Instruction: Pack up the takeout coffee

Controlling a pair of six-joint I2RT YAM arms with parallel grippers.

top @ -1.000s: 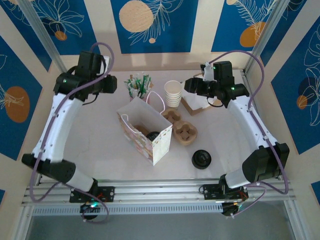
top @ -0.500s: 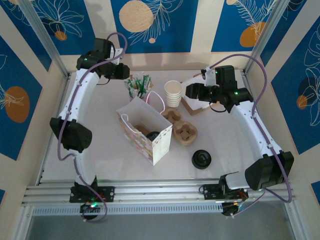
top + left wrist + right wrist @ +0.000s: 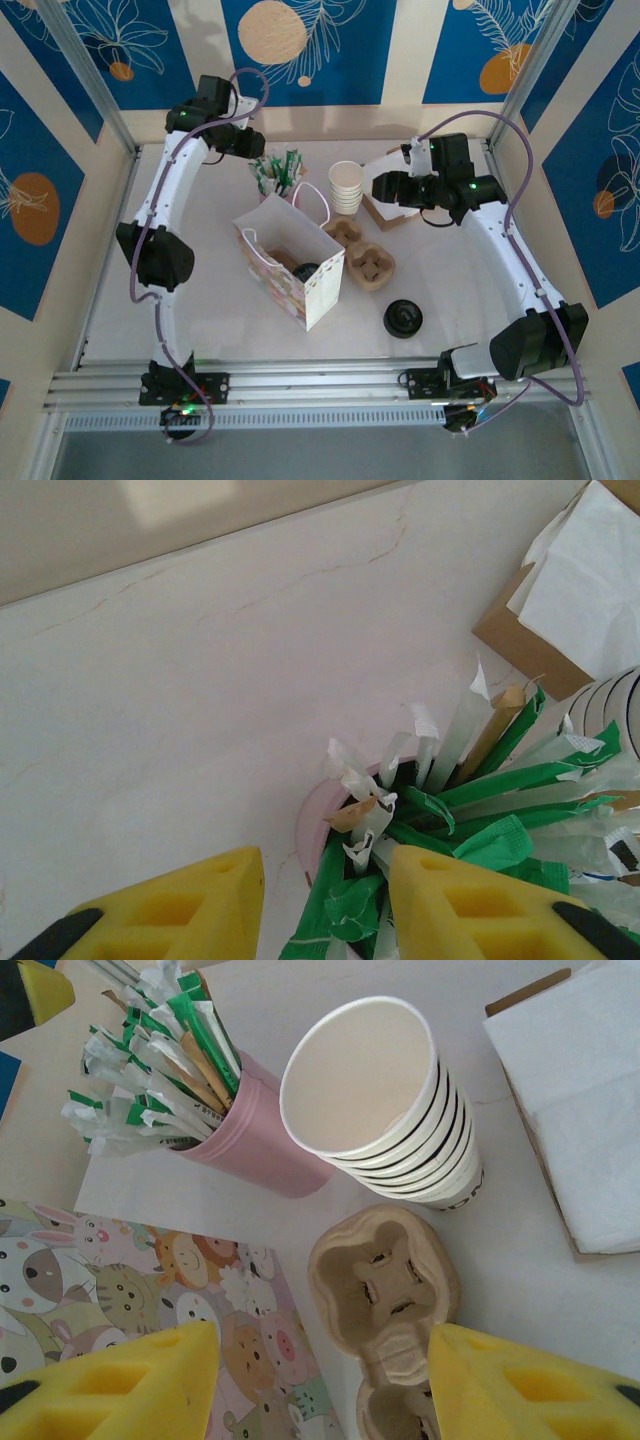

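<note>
The takeout coffee [image 3: 305, 270] is seen by its black lid, set inside the animal-print paper bag [image 3: 322, 290]. Behind the bag, the left gripper [image 3: 322, 858] is held open and empty over a pink cup of wrapped straws [image 3: 312, 825]. Behind the bag to the right, the right gripper [image 3: 322, 1332] is spread open and empty near the stack of paper cups [image 3: 400, 1130].

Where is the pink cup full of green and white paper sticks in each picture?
Top external: the round pink cup of green and white paper sticks stands at the far side, behind the animal-print paper bag.
Left wrist: lower right.
Right wrist: upper left.
Shared landmark: the brown cardboard box of white napkins, to its right in every view.
</note>
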